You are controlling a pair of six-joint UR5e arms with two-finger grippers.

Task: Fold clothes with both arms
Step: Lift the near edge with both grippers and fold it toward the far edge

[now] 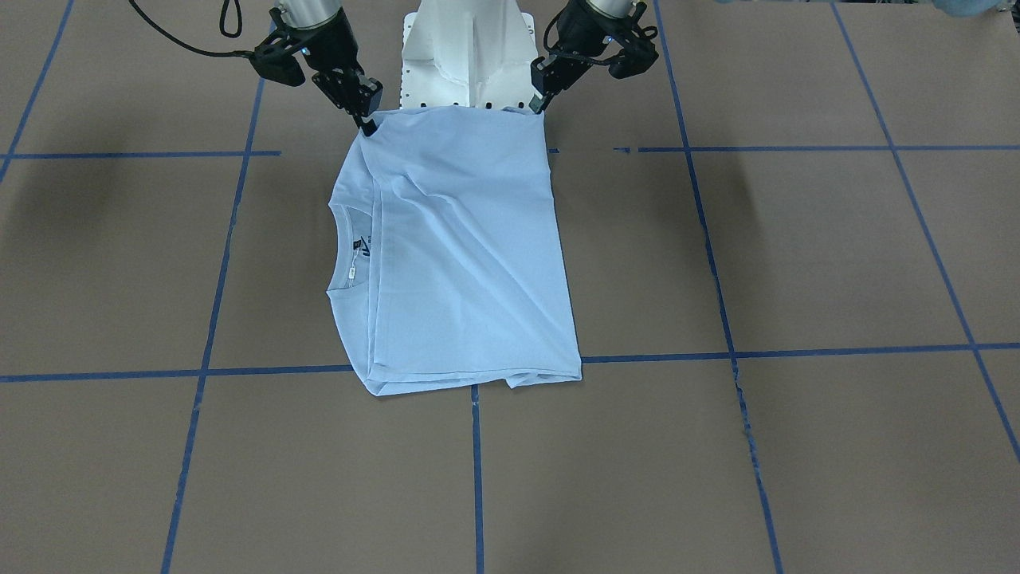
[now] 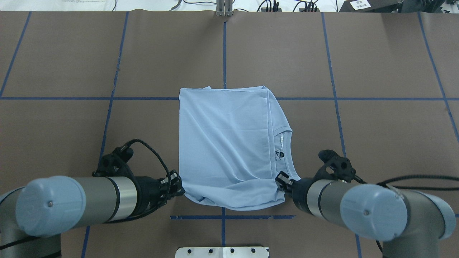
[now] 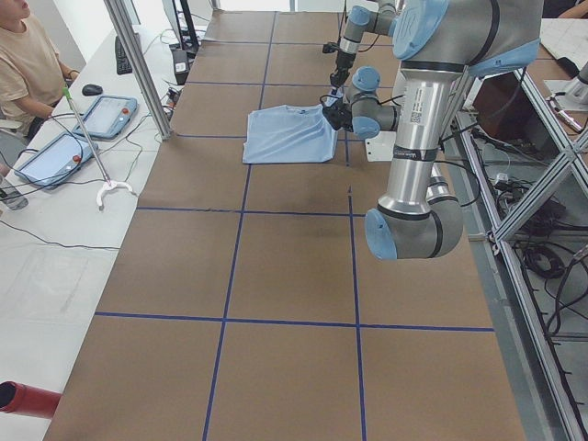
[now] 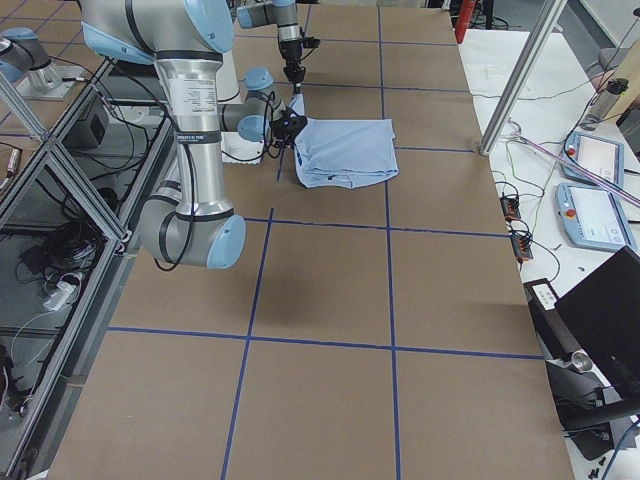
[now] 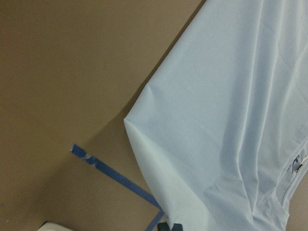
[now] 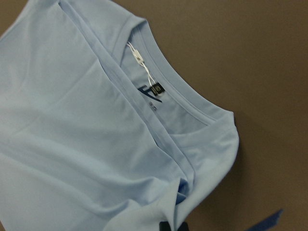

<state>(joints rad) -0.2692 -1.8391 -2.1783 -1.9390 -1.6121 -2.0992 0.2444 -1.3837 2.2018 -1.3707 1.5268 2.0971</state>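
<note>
The light blue T-shirt [image 1: 462, 255] lies folded into a rectangle at the table's middle and also shows in the overhead view [image 2: 226, 143]. Its ribbed collar and dark neck label [image 2: 280, 153] point to my right side; the label also shows in the right wrist view [image 6: 155, 90]. The chest print is hidden. My left gripper [image 2: 178, 185] is shut on the near left corner of the shirt. My right gripper [image 2: 281, 182] is shut on the near right corner, by the collar. Both corners are raised well off the table, as the front view shows for the left [image 1: 542, 108] and right [image 1: 368, 126] grippers.
The white pedestal base [image 1: 466, 56] stands just behind the shirt's near edge. Blue tape lines [image 2: 224, 53] cross the brown table. A person [image 3: 23, 64] sits beyond the far table edge beside tablets [image 3: 108, 115], and a metal post [image 3: 138, 64] stands there.
</note>
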